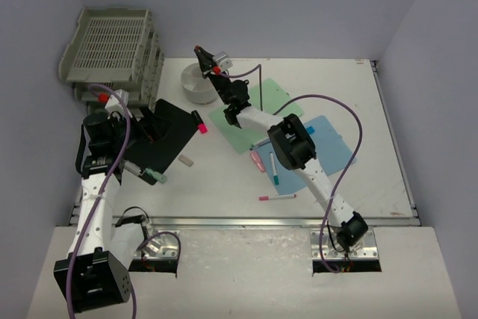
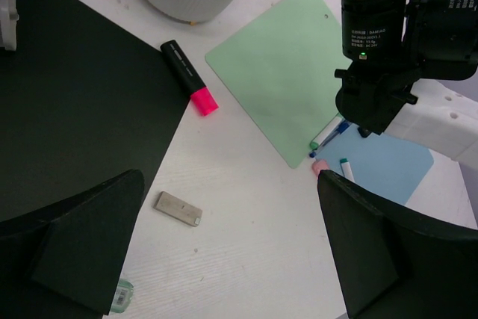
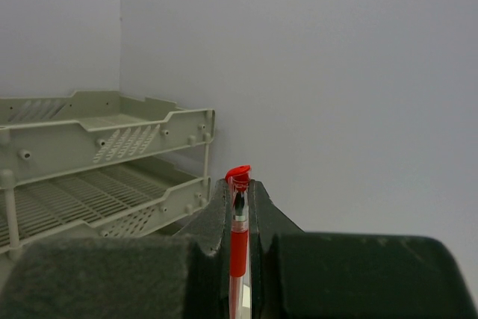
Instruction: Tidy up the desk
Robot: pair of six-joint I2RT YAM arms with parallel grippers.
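- stowing step: right claw (image 3: 239, 193) pinches a slim red plastic pen (image 3: 238, 248), raised near the round white ribbed holder (image 1: 198, 82).
- left claw (image 2: 233, 240) hangs spread wide over the large flat white desk (image 1: 358, 95).
- next, likely: lower the pen into the holder, then release.

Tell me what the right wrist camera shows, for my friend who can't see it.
A red pen points up the picture, pinched between two dark fingers at the bottom. Grey stacked trays sit at the left, a plain pale wall behind.

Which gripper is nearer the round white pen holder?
Right. The right gripper, holding a red pen, hangs by the far side of the pen holder; the left gripper is farther off, over the black sheet.
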